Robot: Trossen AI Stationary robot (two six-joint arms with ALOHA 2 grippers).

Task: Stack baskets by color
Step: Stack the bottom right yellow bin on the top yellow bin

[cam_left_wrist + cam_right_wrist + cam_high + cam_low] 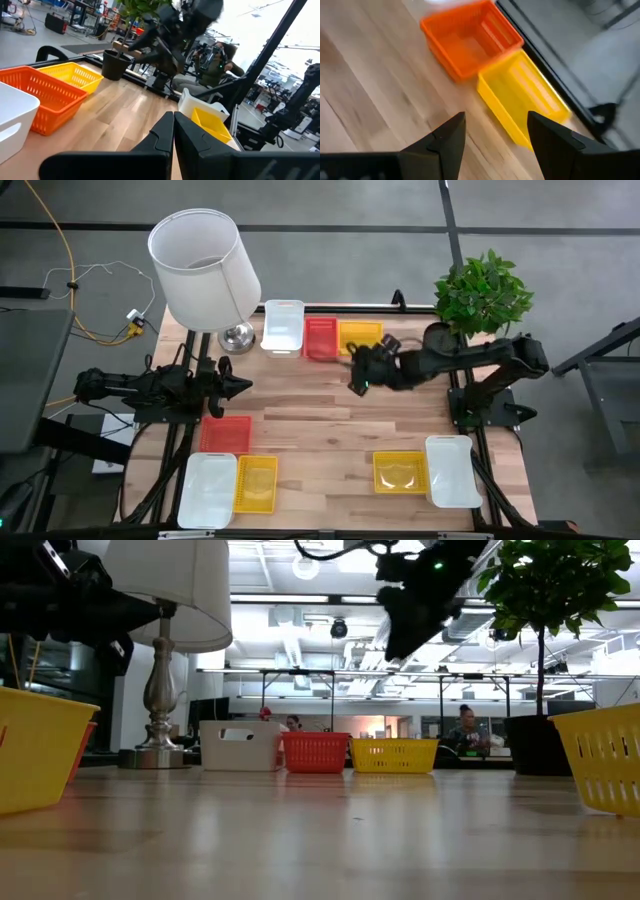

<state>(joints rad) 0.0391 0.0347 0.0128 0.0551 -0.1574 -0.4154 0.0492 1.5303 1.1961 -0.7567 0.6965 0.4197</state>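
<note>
Three baskets stand in a row at the table's far edge: white (pixel 283 327), red (pixel 320 337), yellow (pixel 360 335). At the near left stand a red basket (pixel 225 434), a white one (pixel 208 490) and a yellow one (pixel 256 483). At the near right stand a yellow basket (pixel 400 471) and a white one (pixel 452 470). My right gripper (pixel 358 380) hangs open above the table, just nearer than the far row. In its wrist view the red basket (pixel 470 37) and the yellow basket (pixel 522 95) lie ahead of its gripper (pixel 495 135). My left gripper (pixel 240 385) waits shut at the left, pointing level.
A lamp with a white shade (pixel 200 265) stands at the far left corner, beside the white basket. A potted plant (pixel 483 290) stands at the far right. Bare wood (pixel 320 430) lies in the table's middle, between the basket groups.
</note>
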